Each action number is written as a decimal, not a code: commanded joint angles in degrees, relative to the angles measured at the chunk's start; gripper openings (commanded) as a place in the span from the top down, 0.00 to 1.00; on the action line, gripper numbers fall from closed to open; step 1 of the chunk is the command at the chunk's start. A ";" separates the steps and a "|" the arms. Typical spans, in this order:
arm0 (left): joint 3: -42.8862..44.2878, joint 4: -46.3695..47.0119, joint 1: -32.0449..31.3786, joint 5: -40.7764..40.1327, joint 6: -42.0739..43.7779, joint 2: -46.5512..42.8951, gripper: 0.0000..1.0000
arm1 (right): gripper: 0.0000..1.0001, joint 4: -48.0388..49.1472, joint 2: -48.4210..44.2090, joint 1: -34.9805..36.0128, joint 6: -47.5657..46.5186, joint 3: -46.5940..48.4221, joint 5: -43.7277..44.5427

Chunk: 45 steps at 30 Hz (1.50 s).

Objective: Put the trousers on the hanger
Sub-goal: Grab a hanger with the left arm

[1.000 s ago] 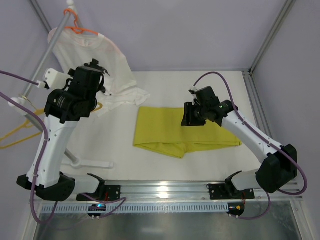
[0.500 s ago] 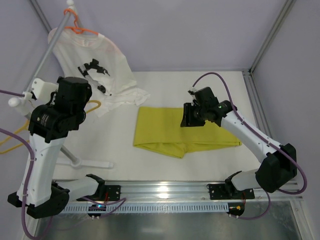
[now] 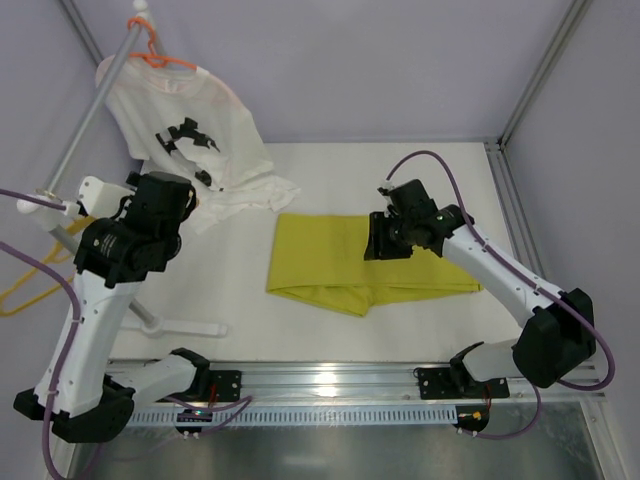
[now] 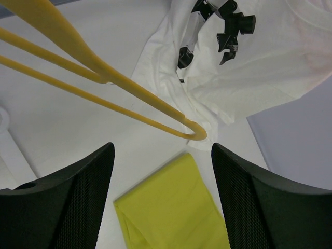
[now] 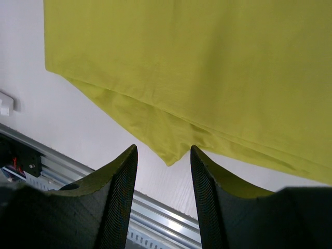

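Clerk: Moved since a second ago: left arm (image 3: 95, 300), wrist now off the T-shirt (image 3: 190, 120) print and drawn back toward the near edge. Right arm (image 3: 500, 275) nearly as before; trousers unshifted.

Checker: Top view, item by item?

Clerk: Trousers (image 3: 360, 265): folded flat, mid-table (image 3: 320, 170), long axis left to right, one fold corner pointing at the near edge. Waist end or cuff end: cannot tell. Right claw (image 3: 385, 243): over their far right part. Hanger (image 3: 28, 282): far left, largely hidden by the left arm, well apart from the trousers.

Checker: Left wrist view?

Clerk: Left claw (image 4: 162, 171): jaws wide, nothing between them. Hanger (image 4: 104, 83): long axis upper left to lower right, rounded end pointing toward the T-shirt hem, beyond the fingertips, not gripped. Trousers (image 4: 171, 207): one corner seen below, between the two fingers.

Checker: Right wrist view?

Clerk: Right claw (image 5: 163, 171): jaws partly apart, holding nothing, above the trousers (image 5: 207, 67). Cloth edge runs on a slant; its fold corner sits in line with the gap.
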 commanded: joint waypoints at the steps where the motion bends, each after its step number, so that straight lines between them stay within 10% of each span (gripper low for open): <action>1: -0.13 -17.19 0.32 -4.23 -6.11 2.40 0.23 | 0.51 0.22 -3.04 0.39 0.60 0.55 0.71; 22: 3.64 -17.36 7.88 -12.66 -16.06 14.97 0.32 | 0.51 0.31 0.03 0.30 -2.66 1.96 1.67; 40: 2.51 -11.14 9.46 -14.17 -6.57 14.37 0.99 | 0.51 0.93 2.49 0.30 -2.13 3.46 0.97; 45: -0.65 -3.49 9.46 -11.36 -1.74 11.46 1.00 | 0.51 1.02 2.75 0.30 -1.87 3.37 1.06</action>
